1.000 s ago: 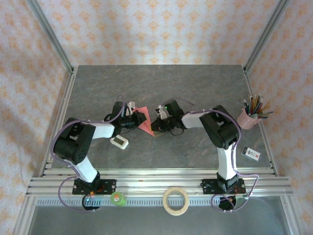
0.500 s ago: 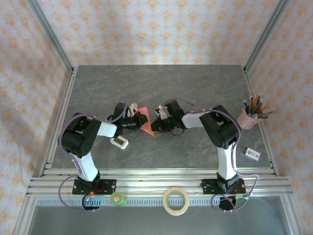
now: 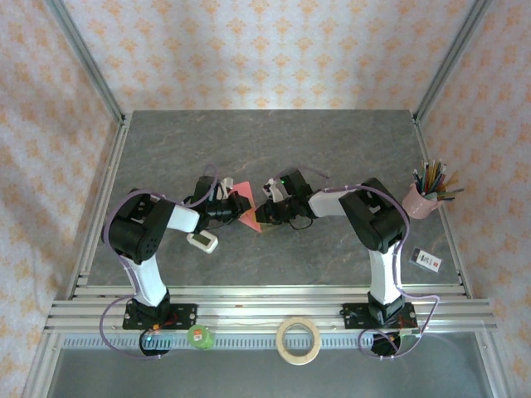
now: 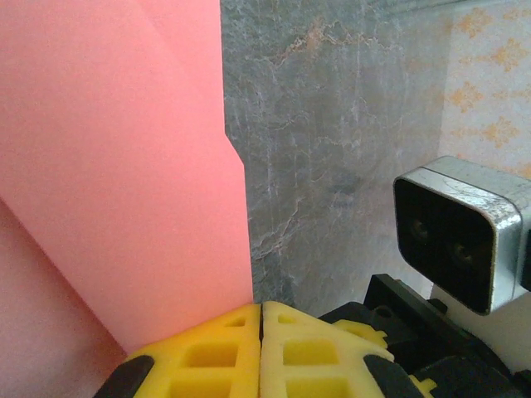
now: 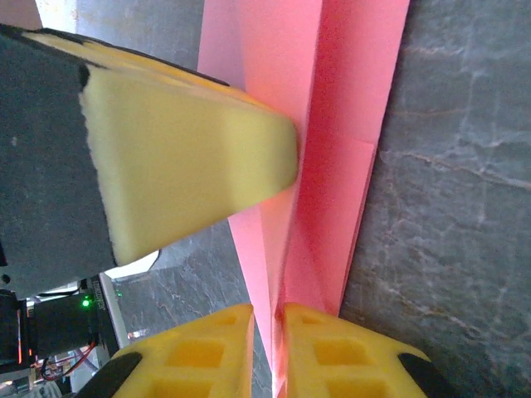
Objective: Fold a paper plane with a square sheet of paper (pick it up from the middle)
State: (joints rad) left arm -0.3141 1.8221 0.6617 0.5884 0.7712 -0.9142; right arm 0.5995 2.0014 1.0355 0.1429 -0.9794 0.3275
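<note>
The pink-red sheet of paper (image 3: 248,213) is folded into a narrow pointed shape with long creases (image 5: 332,124) and is held just above the table's middle. My left gripper (image 3: 235,205) is shut on its left edge, the yellow fingertips (image 4: 232,348) pressed together with the paper (image 4: 124,166) rising from them. Its pale finger (image 5: 191,157) lies against the paper in the right wrist view. My right gripper (image 3: 265,213) is at the paper's lower right tip. Its jaws (image 5: 267,311) stand a narrow gap apart, with the folded layers between them and loose.
A small white gadget (image 3: 202,241) lies just left of the grippers. A pink cup of pens (image 3: 421,199) stands at the right edge, with a small card (image 3: 425,259) in front of it. A tape roll (image 3: 298,340) and a green item (image 3: 199,336) sit on the near rail.
The left arm's elbow has swung right and up a little. The grippers and the paper have stayed almost where they were.
</note>
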